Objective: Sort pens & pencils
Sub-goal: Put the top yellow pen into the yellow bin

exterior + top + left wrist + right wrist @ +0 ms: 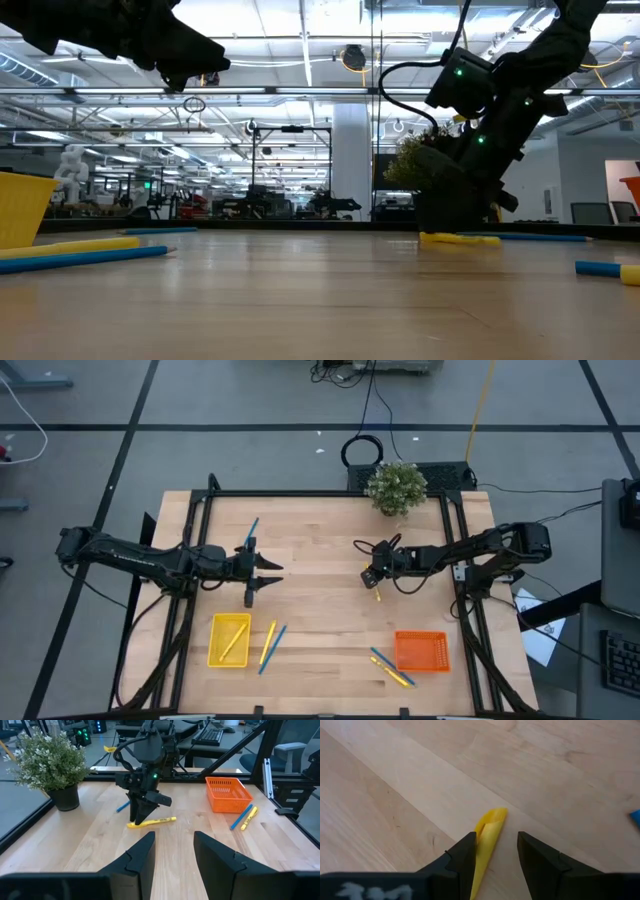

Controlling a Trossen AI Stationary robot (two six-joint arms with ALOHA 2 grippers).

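A yellow pencil [487, 837] lies flat on the wooden table, right of its middle [377, 593]. My right gripper [495, 850] stands open over one end of it, a finger on each side, slanting down from the table's right. A blue pen [122, 807] lies just beyond that pencil. My left gripper [172, 850] hovers open and empty above the table's left half [270, 575]. Another blue pen [252, 530] lies toward the far left. My right gripper straddles the yellow pencil's end [492, 820], fingers lying across it and pointing down at a slant. One finger [465, 852] is close against the pencil's side; I cannot tell whether it touches. The pencil rests on the table along its whole length.
A yellow basket [215, 622] holding a pencil stands near left, with a pencil and a pen [270, 645] beside it. An orange basket [402, 636] stands near right, with pens and pencils [390, 668] to its left. A potted plant [396, 487] is at the far edge.
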